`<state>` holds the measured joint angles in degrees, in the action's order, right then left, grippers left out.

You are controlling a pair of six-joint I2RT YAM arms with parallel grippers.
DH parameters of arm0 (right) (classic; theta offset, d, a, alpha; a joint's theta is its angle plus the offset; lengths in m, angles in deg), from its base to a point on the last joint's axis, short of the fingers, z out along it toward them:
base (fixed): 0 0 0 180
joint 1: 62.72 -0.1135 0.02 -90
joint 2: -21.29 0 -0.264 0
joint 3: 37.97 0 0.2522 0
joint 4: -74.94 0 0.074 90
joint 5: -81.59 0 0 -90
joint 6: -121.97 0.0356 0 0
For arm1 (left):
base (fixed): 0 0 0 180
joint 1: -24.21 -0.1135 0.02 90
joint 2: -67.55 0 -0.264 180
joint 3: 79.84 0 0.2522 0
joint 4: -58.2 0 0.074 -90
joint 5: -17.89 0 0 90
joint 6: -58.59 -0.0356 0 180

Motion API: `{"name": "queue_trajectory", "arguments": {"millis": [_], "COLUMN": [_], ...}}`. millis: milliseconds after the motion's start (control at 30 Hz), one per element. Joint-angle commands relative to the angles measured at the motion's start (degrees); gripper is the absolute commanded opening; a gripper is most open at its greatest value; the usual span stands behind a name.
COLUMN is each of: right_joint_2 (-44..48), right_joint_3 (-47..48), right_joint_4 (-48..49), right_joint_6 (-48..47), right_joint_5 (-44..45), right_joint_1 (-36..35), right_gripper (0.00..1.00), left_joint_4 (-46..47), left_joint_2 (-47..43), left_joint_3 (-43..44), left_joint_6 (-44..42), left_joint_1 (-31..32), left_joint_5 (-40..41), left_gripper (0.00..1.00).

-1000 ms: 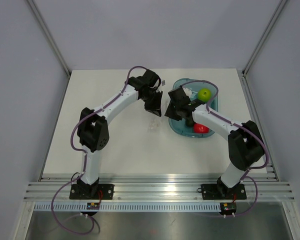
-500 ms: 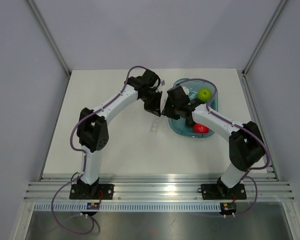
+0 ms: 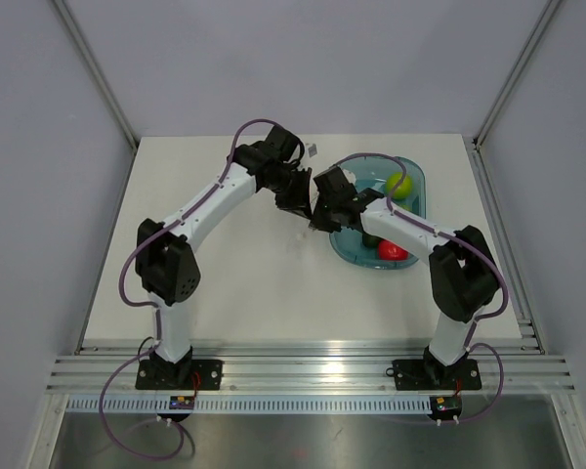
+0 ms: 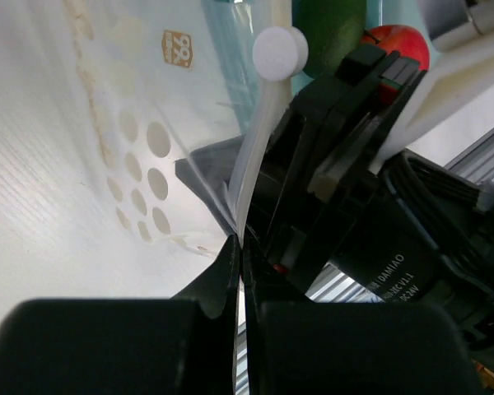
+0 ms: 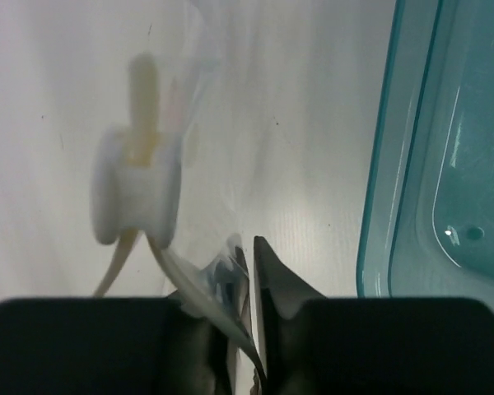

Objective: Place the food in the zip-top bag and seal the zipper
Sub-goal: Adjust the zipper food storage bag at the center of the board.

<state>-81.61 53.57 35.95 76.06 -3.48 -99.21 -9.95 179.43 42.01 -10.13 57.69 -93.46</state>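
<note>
The zip-top bag (image 4: 107,123) is clear film with printed dots, hanging between my two grippers above the table. Its zipper (image 4: 253,164) is a pale strip with a white slider (image 4: 280,51). My left gripper (image 4: 241,247) is shut on the strip's lower end. My right gripper (image 5: 249,247) has its jaws nearly together with the bag's edge (image 5: 218,276) pinched between them, and the slider (image 5: 136,185) shows blurred just beyond. From above, the left gripper (image 3: 298,198) and right gripper (image 3: 323,212) almost touch. The food (image 4: 329,33), dark green, lies in the tray.
The teal tray (image 3: 417,195) stands right of the grippers, holding a lime-green apple (image 3: 400,184) and a red item (image 3: 393,250). Its rim (image 5: 379,189) runs close beside my right fingers. White tabletop (image 3: 215,283) stretches to the left and front.
The left gripper has risen, lifting its end of the bag, and the right gripper has shifted sideways at the same height. The right jaws have narrowed onto the bag's edge. The left grip is unchanged.
</note>
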Motion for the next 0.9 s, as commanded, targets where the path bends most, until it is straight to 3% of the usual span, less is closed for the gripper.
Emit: {"name": "queue_trajectory", "arguments": {"millis": [0, 133, 333, 533, 567, 667, 800, 867], "right_joint_2": [0.58, 1.73, 2.35, 1.73, 1.82, 2.26, 2.43, 2.52], "right_joint_3": [2.73, 3.26, 3.87, 4.31, 4.22, 4.22, 4.05, 3.79], "right_joint_4": [-1.04, -5.16, -8.59, -7.03, -6.67, -5.71, -5.27, -4.74], "right_joint_6": [0.03, -1.03, -0.94, -0.59, -0.68, -0.68, -0.42, -0.24], "right_joint_5": [3.41, 9.04, 14.58, 11.77, 10.90, 9.49, 8.17, 7.29], "right_joint_1": [-0.60, -0.60, -0.60, -0.60, -0.60, -0.69, -0.69, -0.69], "right_gripper": [0.13, 0.00, 0.00, 0.00, 0.00, 0.00, 0.00, 0.00], "left_joint_4": [1.31, 0.25, -1.86, -0.02, 0.25, 2.18, 3.68, 3.94], "left_joint_2": [-3.76, -4.03, -3.86, -3.60, -3.51, -3.07, -1.93, -1.49], "left_joint_3": [-1.56, -2.97, -4.03, -5.00, -5.43, -6.66, -6.49, -6.14], "left_joint_6": [-0.53, -1.94, -3.52, -2.56, -2.30, -1.68, -0.45, -0.01], "left_joint_1": [-0.78, -2.79, -4.20, -4.03, -3.94, -3.33, -2.71, -2.36], "left_joint_5": [-2.30, -0.02, 2.79, 0.78, 0.52, -0.80, -2.30, -2.47], "left_gripper": [0.00, 0.00, 0.00, 0.00, 0.14, 0.39, 0.56, 0.58]}}
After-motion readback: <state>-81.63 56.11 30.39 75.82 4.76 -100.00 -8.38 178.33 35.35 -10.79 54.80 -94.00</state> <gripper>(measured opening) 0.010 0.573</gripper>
